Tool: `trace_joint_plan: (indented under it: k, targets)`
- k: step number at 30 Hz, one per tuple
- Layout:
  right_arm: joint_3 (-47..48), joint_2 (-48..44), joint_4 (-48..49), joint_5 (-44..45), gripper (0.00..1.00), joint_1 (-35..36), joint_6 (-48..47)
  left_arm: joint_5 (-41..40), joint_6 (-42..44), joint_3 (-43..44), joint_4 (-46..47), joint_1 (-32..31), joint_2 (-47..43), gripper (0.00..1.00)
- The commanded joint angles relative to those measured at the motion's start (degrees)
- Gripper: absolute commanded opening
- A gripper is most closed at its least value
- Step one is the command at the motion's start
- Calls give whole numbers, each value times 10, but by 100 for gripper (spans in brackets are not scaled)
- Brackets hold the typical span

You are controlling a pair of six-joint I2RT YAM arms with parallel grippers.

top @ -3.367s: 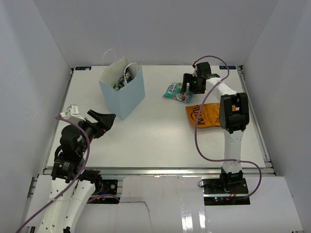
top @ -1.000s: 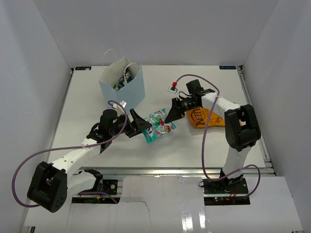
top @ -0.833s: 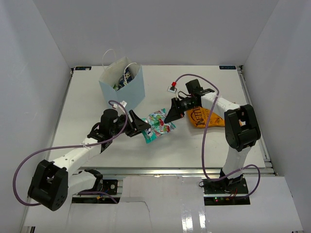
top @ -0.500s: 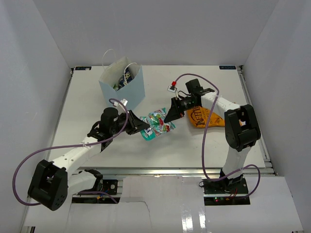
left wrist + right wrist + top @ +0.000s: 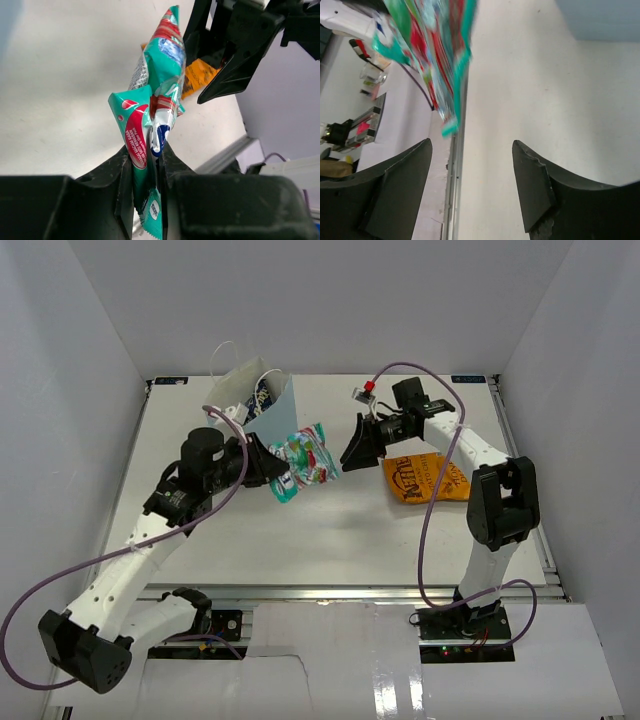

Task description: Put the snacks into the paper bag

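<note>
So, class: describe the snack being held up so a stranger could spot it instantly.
Find the pale blue paper bag at the back left of the table. Just right of it, the left arm's jaws hold a teal packet in the air. Its colour and raised position set it apart from the orange packet lying flat further right.

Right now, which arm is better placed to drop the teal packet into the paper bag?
Left. The left gripper is shut on the teal packet, right beside the paper bag. The right gripper is open, empty and farther off.
</note>
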Motion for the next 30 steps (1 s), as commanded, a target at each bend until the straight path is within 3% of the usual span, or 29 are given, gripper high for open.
trace_joint_plan:
  k: [1,6,14,22,30]
  targets:
    - [43,-25,-25,-17,71,-31,-47,-108,110,111,-89,0,-35,9]
    - [47,-24,-41,-7,72,-52,-67,-196,171,227,-129,0,-24,6]
    - [19,-28,-59,-2,72,-66,-97,-327,274,382,-96,0,21,3]
    - [2,-32,-74,-2,72,-79,-116,-407,386,416,-46,0,100,3]
    - [-17,-40,-81,-6,72,-95,-123,-381,427,419,-27,57,182,1]
